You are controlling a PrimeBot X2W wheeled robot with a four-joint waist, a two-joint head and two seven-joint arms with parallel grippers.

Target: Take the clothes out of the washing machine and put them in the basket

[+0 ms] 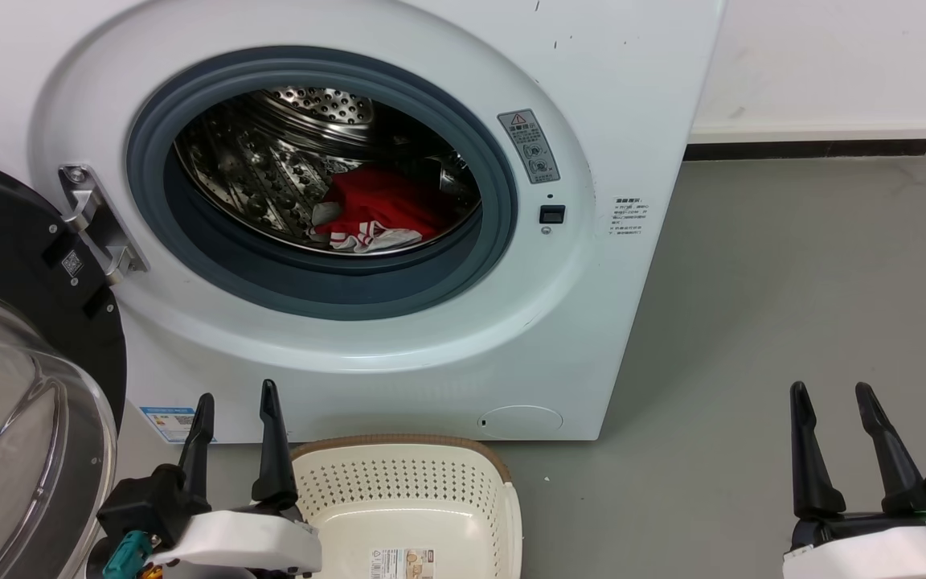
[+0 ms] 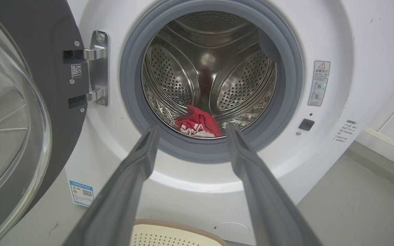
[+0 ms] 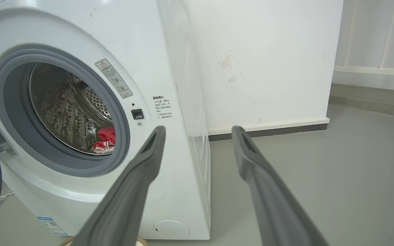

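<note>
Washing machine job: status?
Left gripper open, right gripper open, both empty. Clothes in washing machine, basket looks empty. Door open, nothing blocking.

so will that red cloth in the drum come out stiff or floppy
The crumpled red fabric garment with white bands lies in loose folds, so it will probably hang limp from one pinch. It looks thin, so likely light. It sits low in the perforated steel drum behind the grey rubber rim, where a trailing edge might drag.
</note>
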